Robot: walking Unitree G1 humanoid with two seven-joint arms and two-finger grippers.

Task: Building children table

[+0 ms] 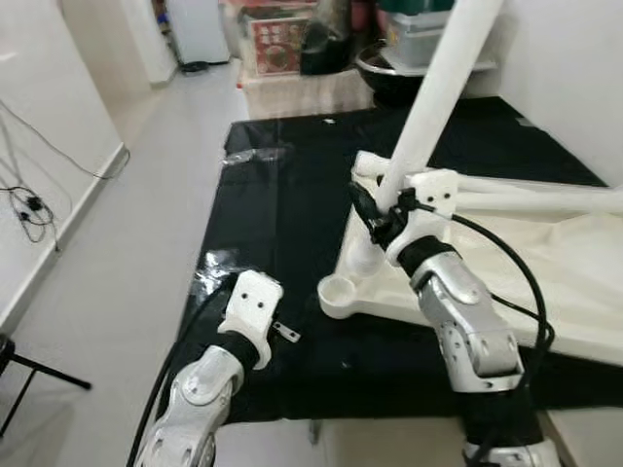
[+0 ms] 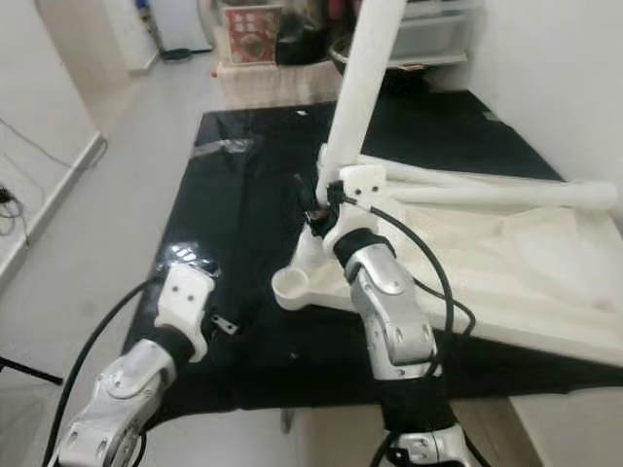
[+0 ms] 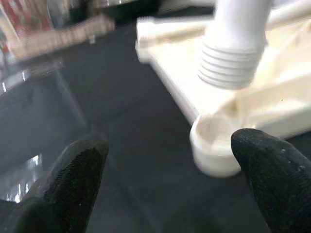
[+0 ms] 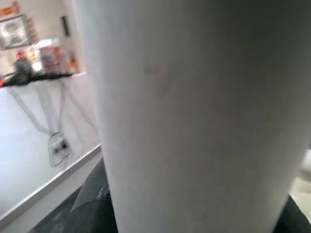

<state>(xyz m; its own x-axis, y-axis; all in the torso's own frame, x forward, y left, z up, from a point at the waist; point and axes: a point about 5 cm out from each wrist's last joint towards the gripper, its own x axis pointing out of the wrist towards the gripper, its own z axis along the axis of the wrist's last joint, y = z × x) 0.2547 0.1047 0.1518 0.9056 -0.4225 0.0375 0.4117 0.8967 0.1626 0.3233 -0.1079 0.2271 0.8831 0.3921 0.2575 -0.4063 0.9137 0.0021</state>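
Note:
A white table top [image 1: 555, 282] lies upside down on a black mat [image 1: 273, 214]. Its near corner has a round empty socket [image 1: 340, 290] [image 3: 214, 150]. My right gripper [image 1: 382, 219] is shut on a long white table leg [image 1: 433, 97] [image 4: 194, 121], which it holds tilted over that corner. The leg's threaded end [image 3: 228, 65] hangs just above the socket, a little off to one side. My left gripper [image 3: 170, 179] is open and low over the mat, left of the socket, its black fingertips [image 3: 77, 170] wide apart with nothing between them. A second white leg [image 1: 545, 199] lies along the table top's far side.
The mat covers a table ahead, with pale bare floor [image 1: 146, 195] to its left. Cables [image 1: 29, 209] trail along the left wall. Boxes and a dark bowl [image 1: 389, 73] crowd the back. A white wall [image 1: 574, 78] stands on the right.

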